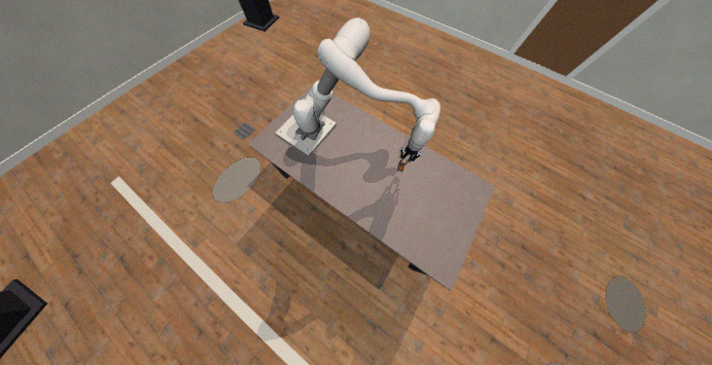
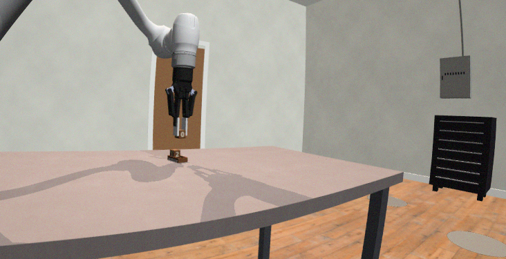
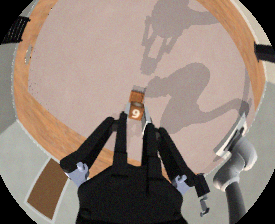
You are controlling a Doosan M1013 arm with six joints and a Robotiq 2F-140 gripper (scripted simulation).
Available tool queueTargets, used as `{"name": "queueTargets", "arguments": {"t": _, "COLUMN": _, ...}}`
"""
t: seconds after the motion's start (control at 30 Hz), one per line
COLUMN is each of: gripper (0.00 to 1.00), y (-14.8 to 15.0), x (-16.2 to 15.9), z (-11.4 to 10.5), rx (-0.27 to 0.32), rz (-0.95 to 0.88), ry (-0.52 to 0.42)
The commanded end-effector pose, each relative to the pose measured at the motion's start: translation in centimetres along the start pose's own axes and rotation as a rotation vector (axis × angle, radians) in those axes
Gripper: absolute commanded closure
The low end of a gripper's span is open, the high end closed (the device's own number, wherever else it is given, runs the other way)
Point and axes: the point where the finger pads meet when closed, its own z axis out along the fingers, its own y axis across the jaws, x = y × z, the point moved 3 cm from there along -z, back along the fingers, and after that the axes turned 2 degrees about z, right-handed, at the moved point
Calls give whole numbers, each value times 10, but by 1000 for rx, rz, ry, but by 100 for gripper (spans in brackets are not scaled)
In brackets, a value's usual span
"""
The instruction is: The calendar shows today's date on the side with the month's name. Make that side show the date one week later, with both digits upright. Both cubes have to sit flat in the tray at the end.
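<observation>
The pinkish-grey table [image 1: 438,212] [image 2: 106,193] [image 3: 88,55] carries the brown tray [image 2: 182,160] and the arm's pale base plate [image 1: 285,134].

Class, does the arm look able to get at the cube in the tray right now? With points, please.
Probably not yet: the fingers [image 1: 402,160] [image 2: 180,133] are shut on another cube [image 2: 182,134] [image 3: 136,113], though nothing covers the tray cube [image 2: 175,153] from above except that held load.

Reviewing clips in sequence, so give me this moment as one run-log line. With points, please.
gripper [image 1: 404,160] [image 2: 181,130] [image 3: 136,109]: shut on cube showing 0 [image 2: 182,134] | held cube: above tray [image 2: 177,159] | cube showing 2 [image 2: 177,153]: in tray
</observation>
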Motion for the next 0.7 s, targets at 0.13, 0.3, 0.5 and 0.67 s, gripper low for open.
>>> {"name": "queueTargets", "arguments": {"t": 0.13, "gripper": 76, "y": 0, "x": 0, "z": 18, "rx": 0, "rz": 0, "ry": 0}}
{"name": "queueTargets", "arguments": {"t": 0.3, "gripper": 76, "y": 0, "x": 0, "z": 33, "rx": 0, "rz": 0, "ry": 0}}
{"name": "queueTargets", "arguments": {"t": 0.5, "gripper": 76, "y": 0, "x": 0, "z": 41, "rx": 0, "rz": 0, "ry": 0}}
{"name": "queueTargets", "arguments": {"t": 0.67, "gripper": 76, "y": 0, "x": 0, "z": 44, "rx": 0, "rz": 0, "ry": 0}}
